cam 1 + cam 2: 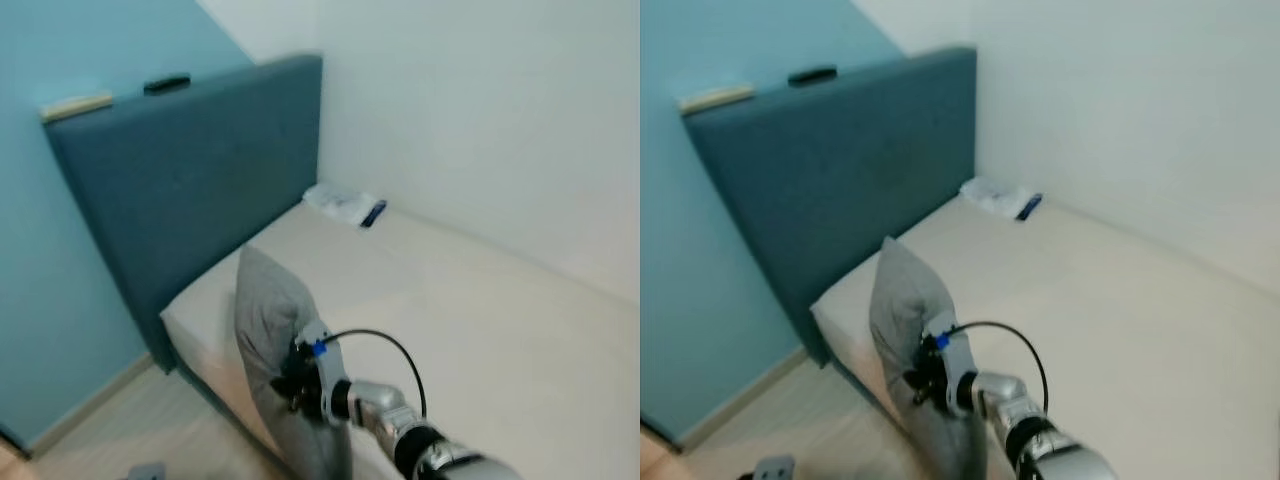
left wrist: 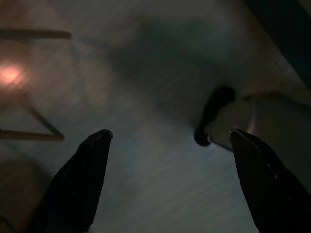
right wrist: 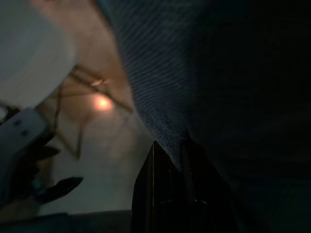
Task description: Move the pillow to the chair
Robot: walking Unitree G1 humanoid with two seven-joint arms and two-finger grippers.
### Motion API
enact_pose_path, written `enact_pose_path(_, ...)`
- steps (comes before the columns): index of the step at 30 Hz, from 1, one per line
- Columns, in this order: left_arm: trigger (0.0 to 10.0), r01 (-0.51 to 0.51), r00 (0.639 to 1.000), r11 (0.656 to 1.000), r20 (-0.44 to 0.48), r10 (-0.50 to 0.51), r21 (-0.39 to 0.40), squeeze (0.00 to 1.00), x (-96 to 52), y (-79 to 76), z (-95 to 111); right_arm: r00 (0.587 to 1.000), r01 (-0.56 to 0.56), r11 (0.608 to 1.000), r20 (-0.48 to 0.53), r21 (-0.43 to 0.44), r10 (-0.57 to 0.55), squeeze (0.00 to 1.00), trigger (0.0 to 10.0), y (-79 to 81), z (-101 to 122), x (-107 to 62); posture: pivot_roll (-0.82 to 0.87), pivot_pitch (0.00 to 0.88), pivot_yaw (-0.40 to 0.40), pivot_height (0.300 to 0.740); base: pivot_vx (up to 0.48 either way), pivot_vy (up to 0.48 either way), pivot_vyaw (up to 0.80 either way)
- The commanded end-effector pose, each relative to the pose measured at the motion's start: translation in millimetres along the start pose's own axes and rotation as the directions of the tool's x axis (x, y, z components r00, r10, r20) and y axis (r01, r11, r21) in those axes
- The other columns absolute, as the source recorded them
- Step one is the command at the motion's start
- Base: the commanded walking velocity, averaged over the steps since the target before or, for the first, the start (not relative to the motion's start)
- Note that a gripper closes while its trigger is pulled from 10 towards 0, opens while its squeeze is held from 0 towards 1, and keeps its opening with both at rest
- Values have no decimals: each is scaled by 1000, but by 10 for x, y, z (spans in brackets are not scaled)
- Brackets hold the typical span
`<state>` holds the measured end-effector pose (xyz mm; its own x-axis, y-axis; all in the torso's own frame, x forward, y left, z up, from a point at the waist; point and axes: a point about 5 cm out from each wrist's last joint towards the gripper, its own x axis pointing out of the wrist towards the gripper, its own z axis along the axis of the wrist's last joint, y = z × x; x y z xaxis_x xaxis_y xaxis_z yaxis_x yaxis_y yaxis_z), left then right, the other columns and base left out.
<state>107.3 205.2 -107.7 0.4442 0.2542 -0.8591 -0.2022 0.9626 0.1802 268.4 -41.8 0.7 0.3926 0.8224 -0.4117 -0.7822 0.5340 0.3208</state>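
Observation:
A grey pillow hangs upright at the near corner of the bed, lifted off the mattress. My right gripper is shut on the pillow's side, and the right wrist view shows its two black fingers pinching the grey fabric. My left gripper hangs over the wooden floor, its fingers wide apart with nothing between them.
A dark blue headboard stands behind the bed, with a black remote and a pale flat item on top. A white cloth with a dark object lies at the bed's far corner. The white wall borders the bed on the right.

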Motion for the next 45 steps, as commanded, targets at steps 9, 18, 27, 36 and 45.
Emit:
enact_pose_path(9, 10000, 33, 999, 999, 8, -33, 43, 0, 11, -69, 65, 990, -110, 985, -100, -131, 97, 0, 10000, 118, -120, 18, 31, 0, -77, 740, 0, 0, 776)
enact_pose_path(18, 10000, 54, 999, 997, 5, -54, 62, 0, 10, -96, 64, 991, -121, 984, -76, -128, 112, 0, 10000, 125, -102, 16, 24, 3, -71, 740, 0, 0, 777)
enact_pose_path(27, 10000, 63, 998, 996, 16, -64, 61, 0, 18, -126, 116, 994, -109, 986, -35, -124, 106, 0, 10000, 95, 2, 26, 29, 1, -74, 740, 0, 0, 776)
enact_pose_path(36, 10000, 75, 997, 994, 14, -77, 73, 0, 16, -150, 116, 996, -65, 990, -69, -123, 57, 0, 10000, 83, -88, 13, 27, 0, -73, 740, 0, 0, 775)
enact_pose_path(45, 10000, 83, 996, 992, 7, -84, 96, 0, 15, -147, 103, 964, 76, 978, -237, -194, -122, 0, 10000, -41, -447, -162, 29, 0, -67, 740, 0, 0, 767)
